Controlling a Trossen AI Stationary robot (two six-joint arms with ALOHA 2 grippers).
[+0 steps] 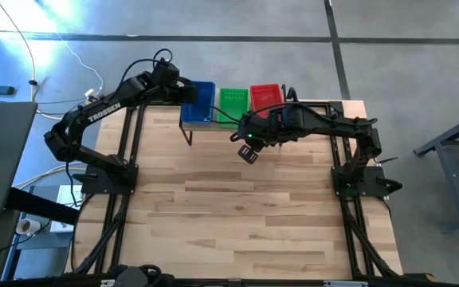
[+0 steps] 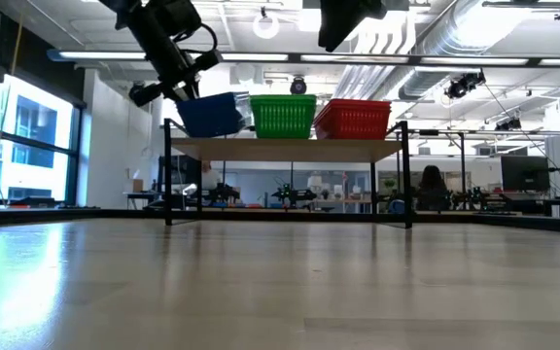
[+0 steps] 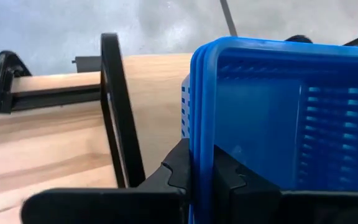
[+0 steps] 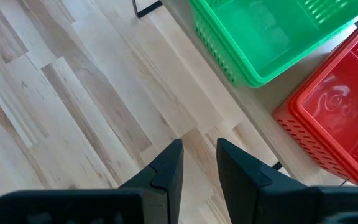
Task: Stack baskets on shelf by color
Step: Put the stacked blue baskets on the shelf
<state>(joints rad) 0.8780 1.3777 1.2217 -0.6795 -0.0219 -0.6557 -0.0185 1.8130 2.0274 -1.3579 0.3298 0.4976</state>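
left fingers (image 3: 202,180) pinching blue basket (image 3: 278,124) wall on shelf (image 2: 285,149) | right fingers (image 4: 199,165) slightly spread, empty

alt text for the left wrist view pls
The left pincer is shut on the rim of the blue baskets, a nested stack filling the right of the frame. Behind it are the shelf, one black leg and the wooden table.

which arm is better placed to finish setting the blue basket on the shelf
Left. The left gripper is shut on the rim of the blue basket at the shelf's left end. The right gripper holds nothing and hangs over the table in front of the shelf.
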